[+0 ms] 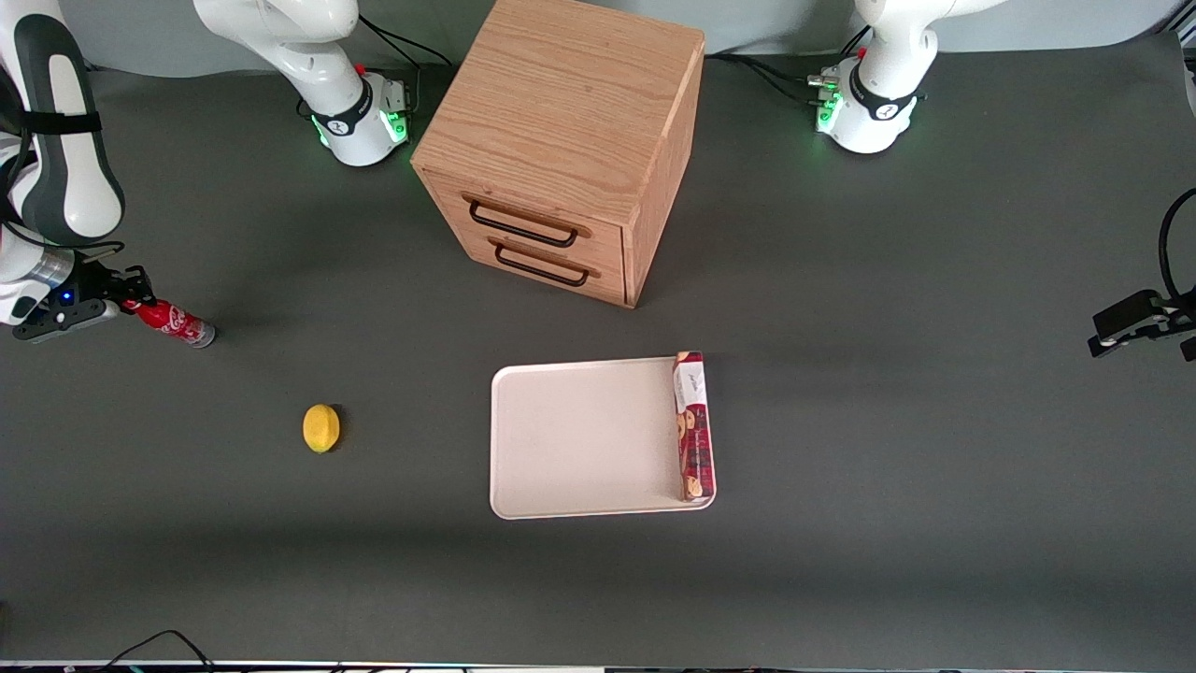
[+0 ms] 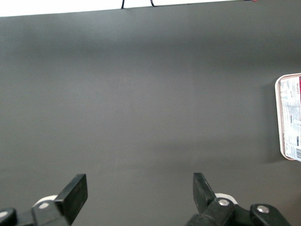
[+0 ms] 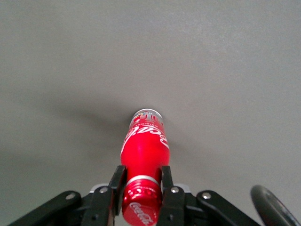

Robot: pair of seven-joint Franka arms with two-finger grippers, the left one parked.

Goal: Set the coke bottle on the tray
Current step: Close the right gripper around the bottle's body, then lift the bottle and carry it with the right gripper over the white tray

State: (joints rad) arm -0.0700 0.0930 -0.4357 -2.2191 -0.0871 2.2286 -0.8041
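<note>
The coke bottle (image 1: 177, 323) is a small red bottle with white lettering, at the working arm's end of the table. My right gripper (image 1: 131, 301) is shut on its neck just under the red cap. In the right wrist view the two fingers (image 3: 117, 181) press both sides of the bottle (image 3: 145, 143), whose silvery base points away from the camera, over the grey table. The off-white tray (image 1: 579, 439) lies flat near the table's middle, nearer the front camera than the wooden cabinet, far from the bottle.
A long red biscuit box (image 1: 692, 425) lies in the tray along the rim toward the parked arm's end; it also shows in the left wrist view (image 2: 291, 117). A yellow lemon (image 1: 321, 428) sits between bottle and tray. The wooden drawer cabinet (image 1: 561, 140) stands farther back.
</note>
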